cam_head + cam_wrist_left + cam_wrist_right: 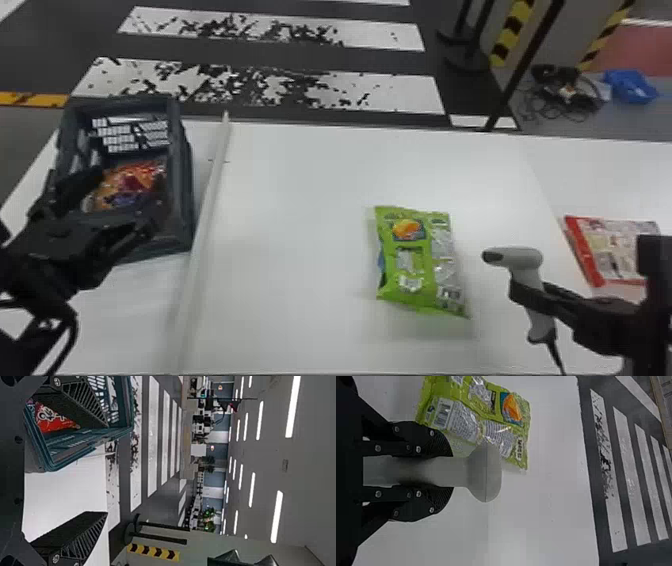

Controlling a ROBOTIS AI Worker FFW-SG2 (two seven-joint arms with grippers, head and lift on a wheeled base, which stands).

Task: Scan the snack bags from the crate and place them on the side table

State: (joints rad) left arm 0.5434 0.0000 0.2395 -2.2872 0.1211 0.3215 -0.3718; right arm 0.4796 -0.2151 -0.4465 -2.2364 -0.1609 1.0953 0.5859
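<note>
Partly hidden by the left gripper [126, 197], orange-and-red snack packaging [132, 181] lies inside the crate [186, 200], its bag count unclear; the right arm [657, 315] covers part of 1 red-edged package [615, 245]. The head view shows crate contents between the left jaws, spread wide. A green snack bag [417, 260] lies on the white table [300, 200] near the scanner [525, 260], which is clamped between the right gripper's [525, 295] 2 fingers.

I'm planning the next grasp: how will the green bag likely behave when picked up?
The green bag is probably floppy, since its film shows creases and uneven edges. Its shiny surface may be somewhat slippery. Lying flat on its broad side, it seems unlikely to roll.
</note>
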